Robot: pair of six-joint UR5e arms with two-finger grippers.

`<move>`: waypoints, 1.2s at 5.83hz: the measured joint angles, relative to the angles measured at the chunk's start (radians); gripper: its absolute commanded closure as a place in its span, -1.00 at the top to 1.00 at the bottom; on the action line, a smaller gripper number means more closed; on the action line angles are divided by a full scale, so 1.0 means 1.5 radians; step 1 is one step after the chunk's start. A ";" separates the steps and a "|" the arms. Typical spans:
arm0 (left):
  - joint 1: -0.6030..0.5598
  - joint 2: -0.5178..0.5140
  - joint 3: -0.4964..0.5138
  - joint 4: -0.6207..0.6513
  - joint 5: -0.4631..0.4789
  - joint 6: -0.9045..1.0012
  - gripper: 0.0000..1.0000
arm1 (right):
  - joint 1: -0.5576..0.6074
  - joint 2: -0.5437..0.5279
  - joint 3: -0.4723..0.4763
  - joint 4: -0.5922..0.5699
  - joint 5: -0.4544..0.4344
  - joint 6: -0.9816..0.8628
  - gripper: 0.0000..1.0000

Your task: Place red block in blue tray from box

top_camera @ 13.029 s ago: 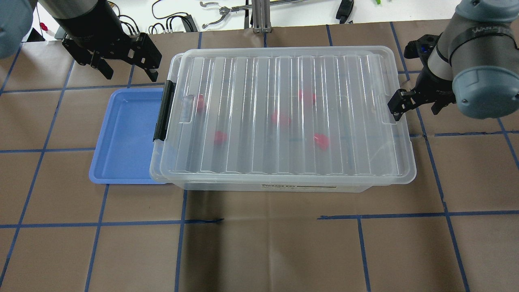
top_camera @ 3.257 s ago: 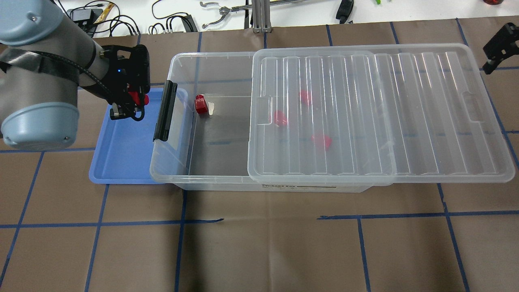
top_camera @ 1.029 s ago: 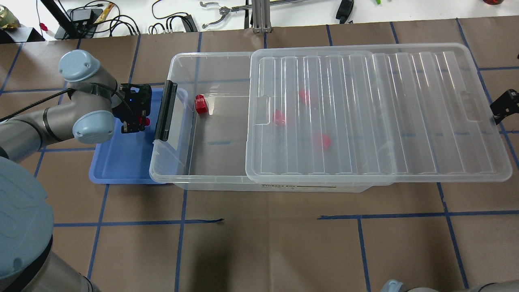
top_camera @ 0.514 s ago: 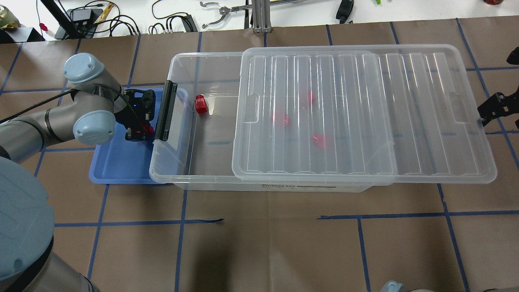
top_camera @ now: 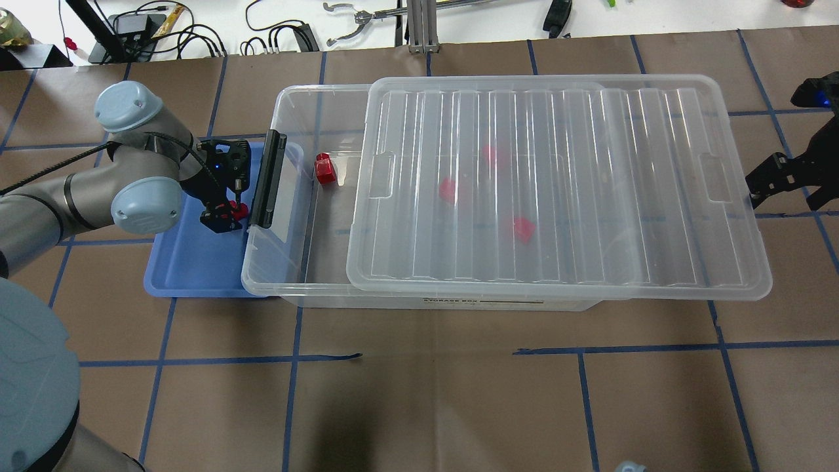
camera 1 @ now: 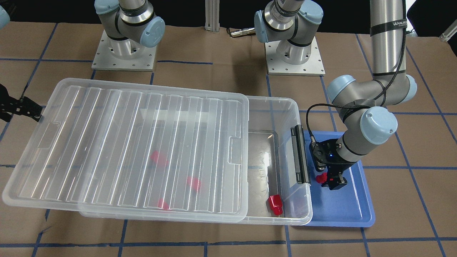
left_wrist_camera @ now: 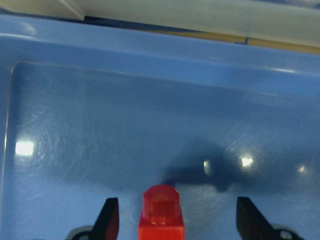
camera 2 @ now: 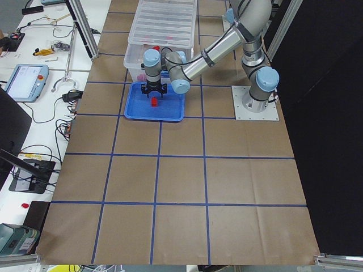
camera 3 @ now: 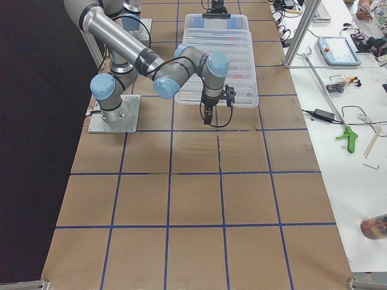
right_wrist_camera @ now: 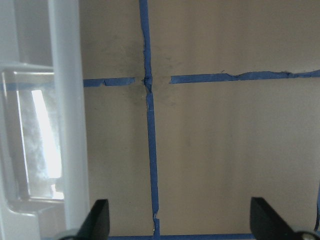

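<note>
A red block (left_wrist_camera: 161, 215) stands on the floor of the blue tray (left_wrist_camera: 150, 125), between the spread fingers of my left gripper (left_wrist_camera: 177, 212), which is open and does not touch it. The same block (top_camera: 240, 210) and left gripper (top_camera: 226, 217) show in the overhead view next to the black latch (top_camera: 265, 177) of the clear box (top_camera: 288, 216). Another red block (top_camera: 324, 169) lies in the uncovered end of the box, and three more lie under the lid (top_camera: 590, 196). My right gripper (top_camera: 786, 190) is open at the lid's right edge.
The blue tray (top_camera: 190, 262) sits tucked against the box's left end. The lid overhangs the box to the right. Both arm bases (camera 1: 123, 53) stand behind the box in the front-facing view. Cables and tools lie beyond the table's far edge.
The lid has slid left over the box, with my right gripper following at its right edge. My left gripper has come down to the tray, open around the red block.
</note>
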 measured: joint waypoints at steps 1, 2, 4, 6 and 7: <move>-0.002 0.032 0.008 -0.053 0.002 -0.026 0.69 | 0.005 0.000 0.002 0.000 0.007 0.003 1.00; -0.003 0.072 0.023 -0.120 0.004 -0.048 0.69 | 0.013 -0.001 0.006 0.000 0.014 0.011 1.00; -0.030 0.141 0.078 -0.257 0.016 -0.097 0.69 | 0.041 -0.003 0.008 -0.001 0.018 0.030 1.00; -0.076 0.180 0.149 -0.372 0.036 -0.159 0.71 | 0.067 -0.004 0.009 -0.002 0.019 0.044 1.00; -0.102 0.188 0.180 -0.412 0.040 -0.207 0.71 | 0.078 -0.004 0.009 -0.002 0.019 0.047 1.00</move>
